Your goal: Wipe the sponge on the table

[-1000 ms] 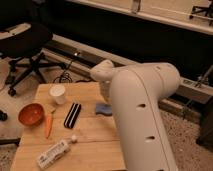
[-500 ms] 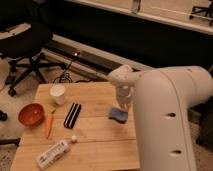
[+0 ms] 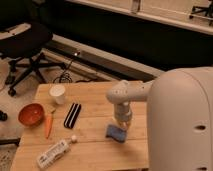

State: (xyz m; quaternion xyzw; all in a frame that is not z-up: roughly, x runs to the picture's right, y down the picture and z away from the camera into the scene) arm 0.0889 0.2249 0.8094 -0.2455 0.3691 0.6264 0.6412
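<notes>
The sponge (image 3: 115, 133) is a small blue-grey pad with rounded corners. It lies flat on the counter (image 3: 92, 150), well to the picture's right of the black ridged block (image 3: 73, 115) and a little nearer the camera than it. The gripper (image 3: 120, 126) comes down from the white wrist straight onto the sponge's far edge and touches it. It clamps the pad.

Bare planks run between the block and the sponge, and more bare wood lies nearer the camera than the block, as far as the white tube (image 3: 54, 153), which lies slantwise down and to the picture's left of the block. Beyond the block, toward the counter's far edge, stands a white cup (image 3: 58, 93). To the picture's left of the block lie a carrot (image 3: 48, 124) and then an orange bowl (image 3: 31, 114), near that side's edge. The robot's bulky white arm (image 3: 182, 125) hides the counter's edge on the side opposite the block.
</notes>
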